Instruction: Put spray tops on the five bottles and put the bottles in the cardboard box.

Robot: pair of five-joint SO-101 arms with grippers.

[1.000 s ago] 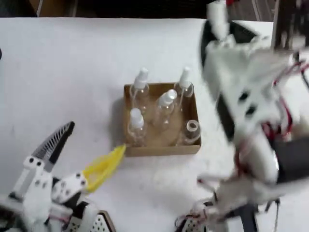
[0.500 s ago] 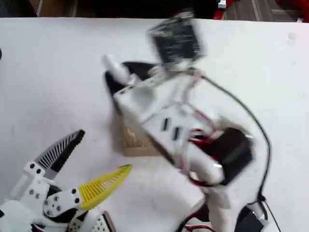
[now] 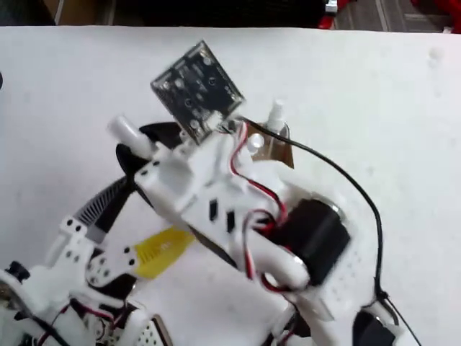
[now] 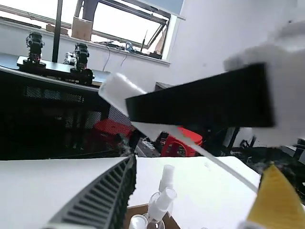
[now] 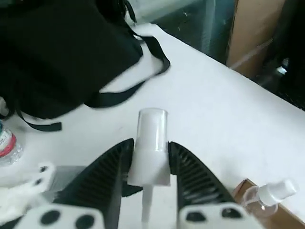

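In the high view my right arm stretches across the table above the cardboard box (image 3: 278,149). It hides most of the box. My right gripper (image 3: 131,144) is left of the box, shut on a white spray top (image 3: 121,130). The right wrist view shows the black fingers (image 5: 109,167) clamped on that spray top (image 5: 151,129), its tube hanging down. My right gripper (image 5: 150,148) is above white table, with a capped bottle (image 5: 269,193) off to one side. Two capped bottles (image 3: 275,115) peek out behind the arm. My left gripper (image 3: 137,223) is open at the front left, under the right arm. Its grey and yellow fingers (image 4: 109,195) frame the bottles (image 4: 162,198).
A black bag (image 5: 62,52) and a small water bottle (image 5: 7,145) lie on the table beyond my right gripper. The right arm's camera board (image 3: 198,86) and black cable (image 3: 353,191) hang over the table's middle. White table lies open at the back left.
My right arm has swung from the right side across the box to the left, carrying the spray top. My left gripper has stayed open at the front left.
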